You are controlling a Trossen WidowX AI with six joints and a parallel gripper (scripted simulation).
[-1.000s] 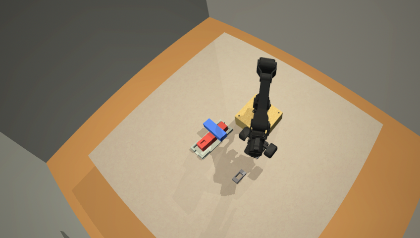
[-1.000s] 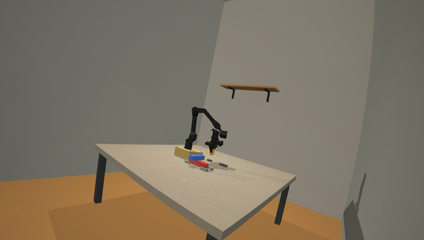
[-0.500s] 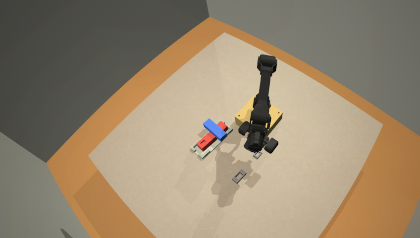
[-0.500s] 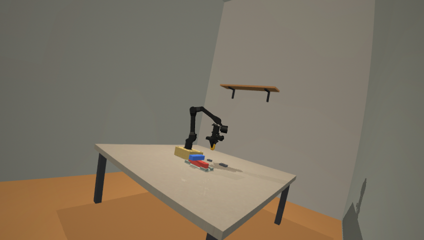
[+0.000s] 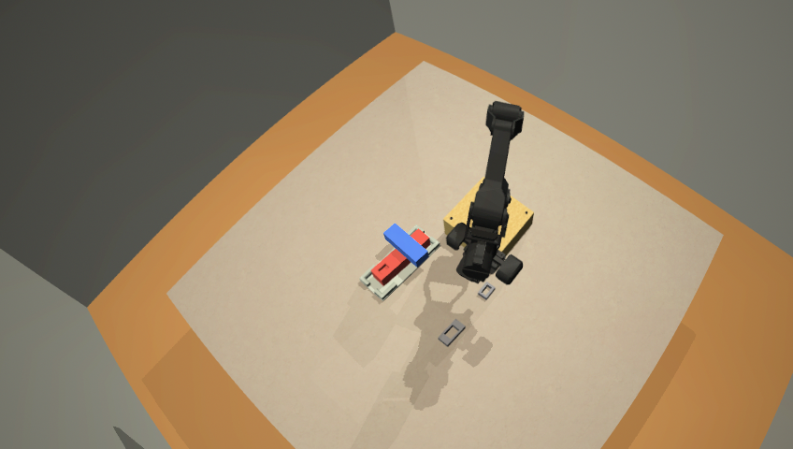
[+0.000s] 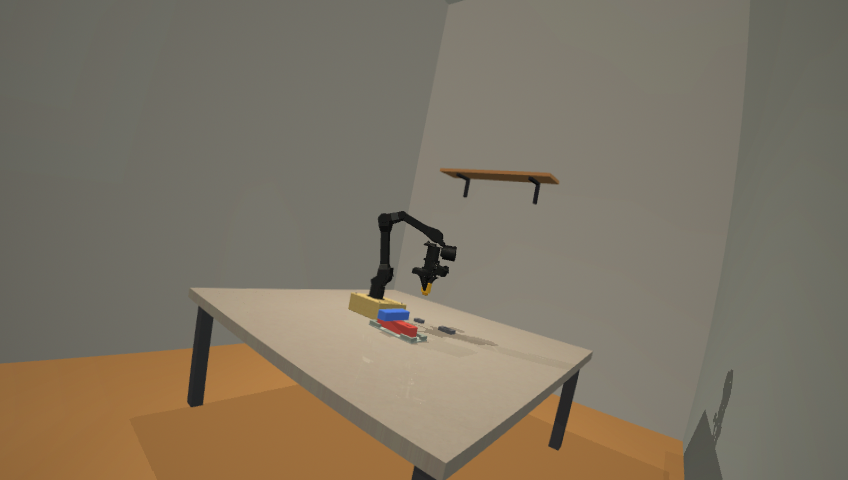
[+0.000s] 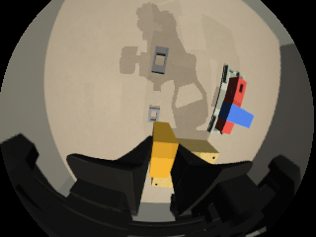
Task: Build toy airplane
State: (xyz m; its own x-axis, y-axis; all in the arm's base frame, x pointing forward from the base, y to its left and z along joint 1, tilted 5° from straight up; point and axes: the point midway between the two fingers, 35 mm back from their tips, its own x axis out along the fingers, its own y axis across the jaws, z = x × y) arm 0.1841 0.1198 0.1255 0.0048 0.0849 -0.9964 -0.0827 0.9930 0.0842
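My gripper [image 6: 426, 287] [image 7: 160, 140] is shut on the yellow tail fin [image 6: 426, 290] [image 7: 163, 148] and holds it above the table, near the small grey holder; in the top view the arm hides the fin. The red fuselage [image 5: 388, 267] [image 6: 397, 327] [image 7: 238, 94] lies in the pale jig cradle [image 5: 382, 296] [image 6: 374, 323] [image 7: 225, 73]. The dark tail socket shows at the fuselage's end away from the base. The blue wing [image 5: 405, 244] [image 6: 393, 314] [image 7: 240, 117] lies across the top of the fuselage. Its tab is hidden, so how deep it sits cannot be told.
The small grey holder [image 5: 481, 294] [image 6: 419, 320] [image 7: 150, 114] and the larger grey holder [image 5: 444, 339] [image 6: 446, 330] [image 7: 159, 70] stand on the table. The yellow base block [image 5: 520, 223] [image 6: 361, 305] [image 7: 199, 147] is beside the jig. A wall shelf [image 6: 498, 176] is far behind.
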